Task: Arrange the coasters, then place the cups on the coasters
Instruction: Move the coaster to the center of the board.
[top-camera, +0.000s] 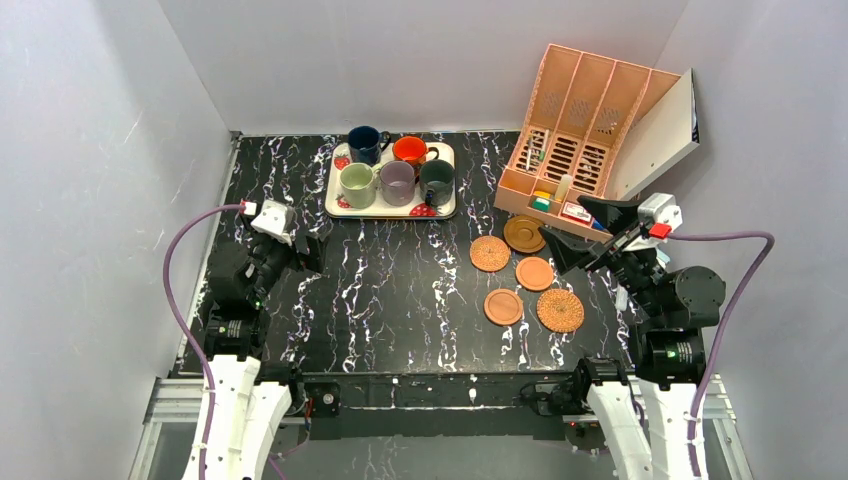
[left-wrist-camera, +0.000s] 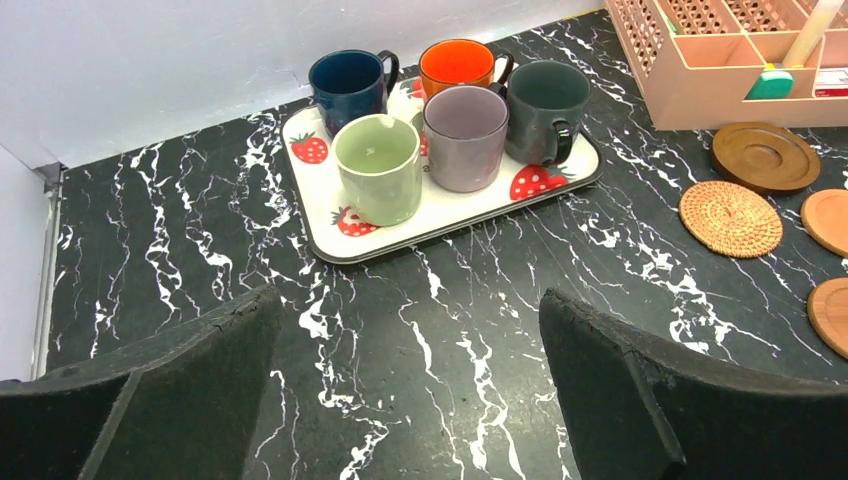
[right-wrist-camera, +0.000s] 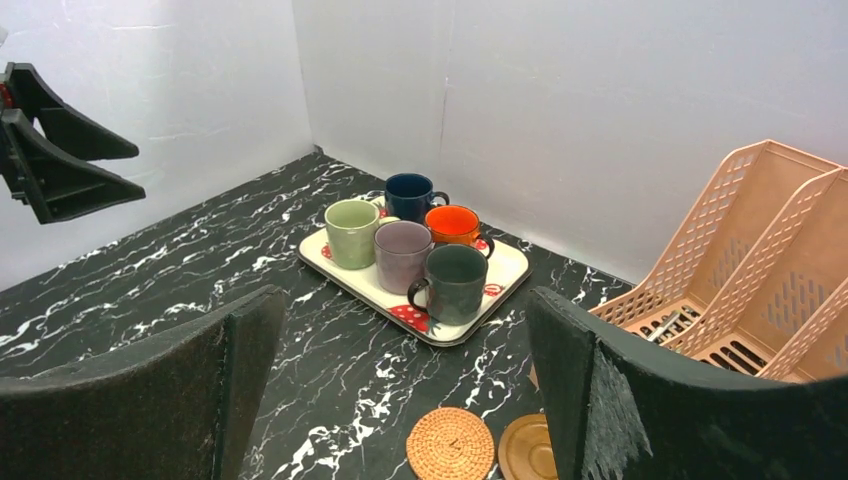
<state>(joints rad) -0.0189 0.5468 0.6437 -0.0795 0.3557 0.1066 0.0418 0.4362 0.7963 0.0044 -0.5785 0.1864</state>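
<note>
L gripper (left-wrist-camera: 408, 297), R gripper (right-wrist-camera: 402, 295) agape; tray (left-wrist-camera: 305, 190) holds 5 cups (left-wrist-camera: 462, 135).

The black marble tabletop (top-camera: 400, 290) lies bare across the centre and lower left of the top view, a wide lane between the strawberry-print tray (top-camera: 385, 213) at upper centre and the five coasters (top-camera: 503, 306) at lower right. Five mugs (top-camera: 397, 183) stand packed close on the tray, little room between them, open from above. The pink desk organiser (top-camera: 585, 140) blocks the upper right, just beside the dark ringed coaster (top-camera: 523, 233). White walls (top-camera: 100, 150) close the left, back and right
</note>
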